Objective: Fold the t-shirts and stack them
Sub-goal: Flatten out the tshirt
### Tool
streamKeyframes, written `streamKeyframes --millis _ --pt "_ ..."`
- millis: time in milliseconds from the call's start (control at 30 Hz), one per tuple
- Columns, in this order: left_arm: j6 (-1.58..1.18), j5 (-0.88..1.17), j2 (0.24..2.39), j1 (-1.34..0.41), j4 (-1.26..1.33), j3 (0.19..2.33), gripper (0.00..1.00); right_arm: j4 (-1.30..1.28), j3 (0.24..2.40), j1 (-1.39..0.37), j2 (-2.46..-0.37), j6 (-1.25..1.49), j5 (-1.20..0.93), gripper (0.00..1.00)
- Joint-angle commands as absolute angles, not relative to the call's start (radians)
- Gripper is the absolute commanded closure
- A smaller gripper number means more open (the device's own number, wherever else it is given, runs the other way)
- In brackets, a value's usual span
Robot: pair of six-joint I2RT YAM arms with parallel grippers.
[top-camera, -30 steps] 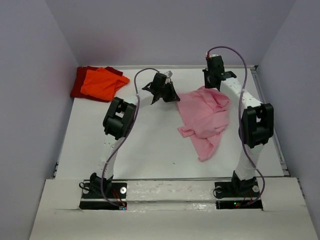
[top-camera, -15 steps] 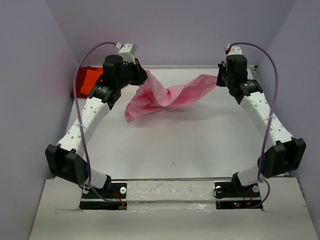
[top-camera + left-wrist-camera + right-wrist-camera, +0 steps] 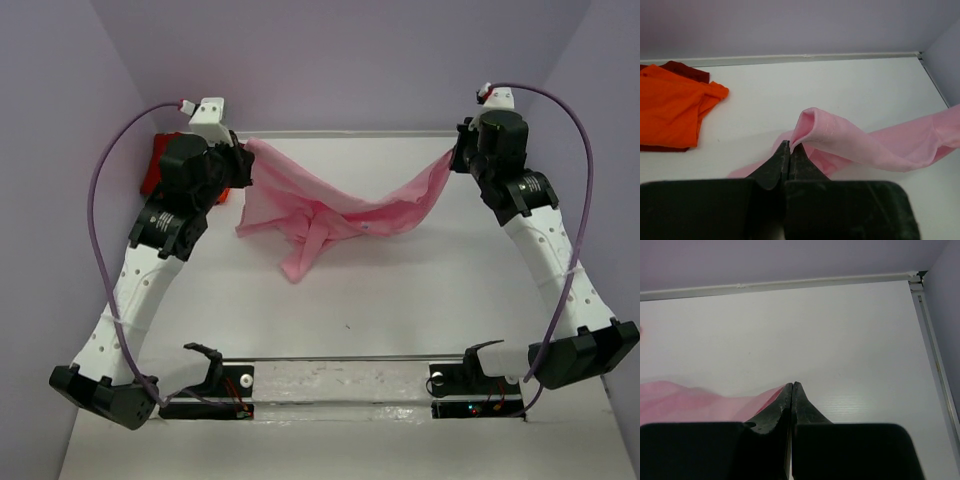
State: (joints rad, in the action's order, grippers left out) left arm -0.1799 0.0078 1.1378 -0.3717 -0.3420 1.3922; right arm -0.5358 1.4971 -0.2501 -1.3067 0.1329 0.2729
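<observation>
In the left wrist view the orange t-shirt (image 3: 670,110) ran off the left edge of the frame and covered most of the dark red t-shirt (image 3: 685,71). The pink t-shirt (image 3: 865,145) ran off the right edge, and its lower folds were hidden behind the left gripper (image 3: 790,149). In the overhead view the left arm (image 3: 180,195) hid nearly all of the two shirts at the upper left, and in the right wrist view the pink cloth was blurred, cut by the left edge and hidden below by the right gripper (image 3: 791,389).
</observation>
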Motion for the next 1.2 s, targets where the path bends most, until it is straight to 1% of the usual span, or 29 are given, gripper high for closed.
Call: streamKeyframes --millis 0,133,233,400,467,600,633,700,733,767,900,933,1033,1167 --pt "-0.179 -0.092 1.075 -0.357 -0.334 1.471 1.00 -0.554 1.612 -0.259 -1.289 0.114 0.302 1.00" --pt "-0.192 -0.110 1.029 -0.357 -0.348 1.549 1.00 -0.581 1.676 -0.259 -1.272 0.100 0.293 1.00" --pt "-0.176 -0.127 0.991 -0.357 -0.392 1.611 1.00 -0.632 1.765 -0.259 -1.241 0.080 0.270 1.00" --pt "-0.175 -0.071 0.916 -0.356 -0.410 1.654 1.00 -0.686 1.841 -0.259 -1.166 0.080 0.227 1.00" --pt "-0.175 -0.040 0.859 -0.357 -0.388 1.635 1.00 -0.718 1.862 -0.259 -1.135 0.087 0.206 1.00" --pt "-0.225 -0.041 0.737 -0.359 -0.358 1.546 1.00 -0.775 1.885 -0.259 -1.040 0.103 0.170 1.00" --pt "-0.239 -0.019 0.712 -0.359 -0.350 1.507 1.00 -0.781 1.866 -0.259 -0.982 0.107 0.172 1.00" --pt "-0.281 -0.005 0.648 -0.359 -0.334 1.468 1.00 -0.814 1.864 -0.259 -0.937 0.113 0.169 1.00" --pt "-0.288 0.049 0.632 -0.359 -0.330 1.445 1.00 -0.827 1.877 -0.259 -0.905 0.117 0.170 1.00" --pt "-0.311 0.058 0.611 -0.357 -0.328 1.440 1.00 -0.837 1.885 -0.259 -0.891 0.123 0.170 1.00" --pt "-0.374 0.155 0.646 -0.356 -0.373 1.503 1.00 -0.873 1.950 -0.259 -0.887 0.149 0.134 1.00" --pt "-0.388 0.213 0.653 -0.344 -0.358 1.509 1.00 -0.879 1.974 -0.259 -0.897 0.161 0.109 1.00" --pt "-0.399 0.218 0.667 -0.322 -0.348 1.555 1.00 -0.887 2.023 -0.259 -0.931 0.173 0.081 1.00" --pt "-0.367 0.239 0.797 -0.321 -0.318 1.603 1.00 -0.868 2.108 -0.259 -1.060 0.178 0.049 1.00"
